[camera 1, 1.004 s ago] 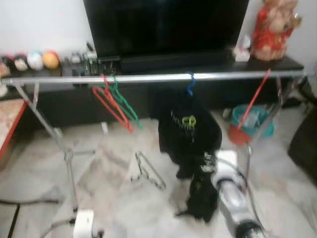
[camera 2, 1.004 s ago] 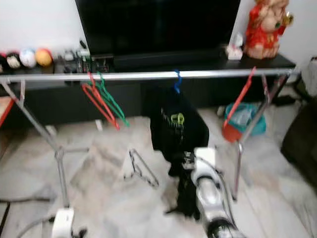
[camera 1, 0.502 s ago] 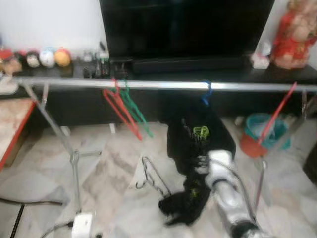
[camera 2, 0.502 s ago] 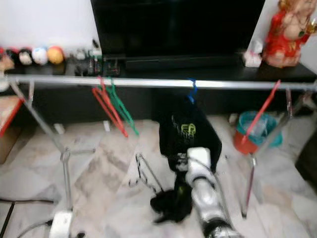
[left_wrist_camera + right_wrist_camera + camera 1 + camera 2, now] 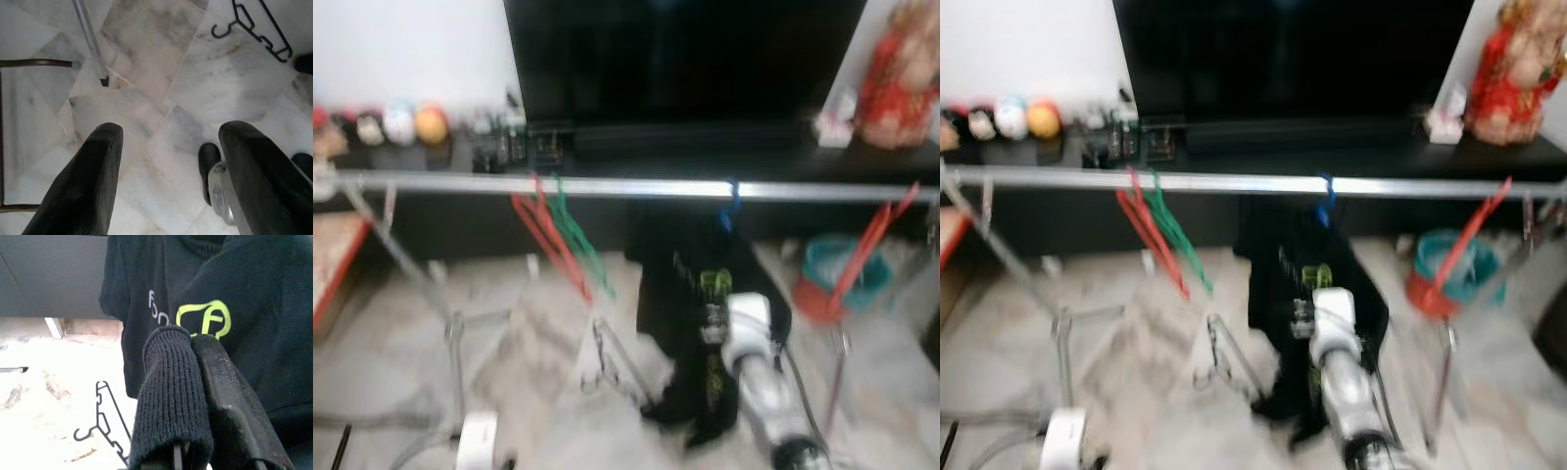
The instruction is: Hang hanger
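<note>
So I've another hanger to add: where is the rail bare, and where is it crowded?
The silver rail is bare between the red and green wire hangers and the blue hook carrying the black T-shirt, and again from that hook to the slanting red hanger. Crowded: around the shirt, where the right gripper is.

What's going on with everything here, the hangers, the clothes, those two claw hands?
Rail: horizontal, on its stand.
Red hanger: hung on rail.
Green hanger: hung on rail.
Blue hanger: hooked on rail, carrying black shirt.
Black hanger: lying on floor.
Right gripper: shut, beside shirt.
Left gripper: open, empty, above floor.
</note>
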Robot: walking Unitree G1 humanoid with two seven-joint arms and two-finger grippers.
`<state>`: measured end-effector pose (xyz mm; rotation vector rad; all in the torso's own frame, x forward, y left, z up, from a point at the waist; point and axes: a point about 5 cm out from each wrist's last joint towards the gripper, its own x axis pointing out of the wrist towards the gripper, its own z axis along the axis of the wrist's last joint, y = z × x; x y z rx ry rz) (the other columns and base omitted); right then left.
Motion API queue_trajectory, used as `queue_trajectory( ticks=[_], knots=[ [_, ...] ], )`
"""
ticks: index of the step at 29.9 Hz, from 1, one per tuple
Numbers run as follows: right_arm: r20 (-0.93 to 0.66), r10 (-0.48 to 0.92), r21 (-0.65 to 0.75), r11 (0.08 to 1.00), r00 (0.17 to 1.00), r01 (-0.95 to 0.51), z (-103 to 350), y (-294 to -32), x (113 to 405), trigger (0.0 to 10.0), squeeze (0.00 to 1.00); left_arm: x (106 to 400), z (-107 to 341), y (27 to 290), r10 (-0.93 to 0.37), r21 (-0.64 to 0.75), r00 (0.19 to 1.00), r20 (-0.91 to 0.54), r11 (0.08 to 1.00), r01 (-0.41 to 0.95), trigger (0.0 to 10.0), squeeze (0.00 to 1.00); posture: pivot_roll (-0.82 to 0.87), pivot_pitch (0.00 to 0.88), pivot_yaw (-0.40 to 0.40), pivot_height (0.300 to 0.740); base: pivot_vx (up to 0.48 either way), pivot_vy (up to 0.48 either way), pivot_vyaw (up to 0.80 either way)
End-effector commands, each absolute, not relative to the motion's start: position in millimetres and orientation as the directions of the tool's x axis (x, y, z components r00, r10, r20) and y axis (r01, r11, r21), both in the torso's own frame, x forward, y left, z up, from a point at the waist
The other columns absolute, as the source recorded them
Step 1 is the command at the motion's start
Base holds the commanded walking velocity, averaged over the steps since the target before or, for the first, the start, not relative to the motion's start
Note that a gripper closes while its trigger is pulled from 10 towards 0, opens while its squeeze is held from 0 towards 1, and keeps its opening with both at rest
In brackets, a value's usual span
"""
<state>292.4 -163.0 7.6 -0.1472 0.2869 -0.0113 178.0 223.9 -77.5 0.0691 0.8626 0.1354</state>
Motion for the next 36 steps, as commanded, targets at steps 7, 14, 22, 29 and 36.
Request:
queue_trajectory(
  ticks=[7, 14, 22, 29, 36],
  knots=[
    [-0.263, -0.049, -0.147, 0.989, 0.964, 0.011, 11.5, -167.8, 295.1, 10.0, 0.00, 176.4, -77.6, 221.7, 0.136, 0.116, 0.663, -0.736, 0.990, -0.075, 10.0, 0.00, -0.06, 0.000, 0.030, 0.736, 0.000, 0.000, 0.00],
    [-0.262, -0.047, -0.147, 0.989, 0.964, 0.008, 11.9, -168.1, 295.4, 10.0, 0.00, 184.6, -70.6, 220.9, 0.129, 0.114, 0.731, -0.670, 0.991, -0.071, 10.0, 0.00, -0.05, 0.000, 0.029, 0.736, 0.000, 0.000, 0.00],
    [-0.258, -0.039, -0.145, 0.989, 0.965, 0.002, 12.1, -164.6, 295.6, 10.0, 0.00, 287.0, 22.5, 220.1, -0.062, 0.043, 0.967, -0.247, 0.996, 0.075, 10.0, 0.00, -0.05, 0.000, 0.039, 0.736, 0.000, 0.000, 0.00],
    [-0.257, -0.042, -0.141, 0.990, 0.965, 0.005, 12.6, -164.1, 296.3, 10.0, 0.00, 316.6, 57.8, 206.1, -0.205, -0.038, 0.967, -0.150, 0.979, 0.202, 10.0, 0.00, -0.05, 0.000, 0.042, 0.736, 0.000, 0.000, 0.00],
    [-0.254, -0.043, -0.138, 0.990, 0.966, 0.008, 12.8, -163.5, 296.3, 10.0, 0.00, 324.0, 63.8, 196.4, -0.176, 0.000, 0.976, -0.125, 0.984, 0.177, 10.0, 0.00, -0.06, 0.000, 0.046, 0.736, 0.000, 0.000, 0.00]
  ],
)
